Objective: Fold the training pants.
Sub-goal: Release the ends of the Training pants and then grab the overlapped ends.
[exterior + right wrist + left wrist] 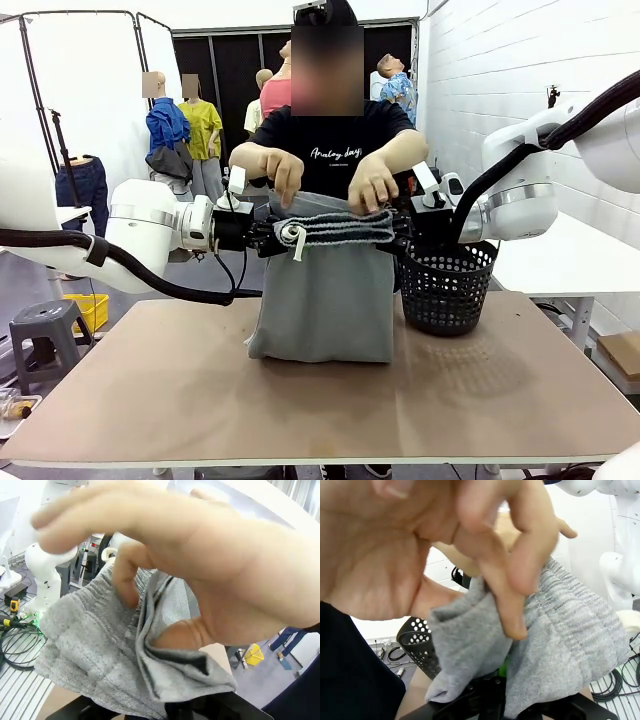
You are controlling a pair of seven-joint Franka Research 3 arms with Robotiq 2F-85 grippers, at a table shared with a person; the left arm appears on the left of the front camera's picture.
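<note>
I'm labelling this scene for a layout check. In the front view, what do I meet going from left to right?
grey stool → left gripper → training pants → right gripper → black mesh basket

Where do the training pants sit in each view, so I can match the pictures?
Front: training pants centre, waistband up, legs reaching the table.
Left wrist: training pants lower centre and right.
Right wrist: training pants lower left and centre.
Shared landmark: the person's hands on the waistband.
</note>
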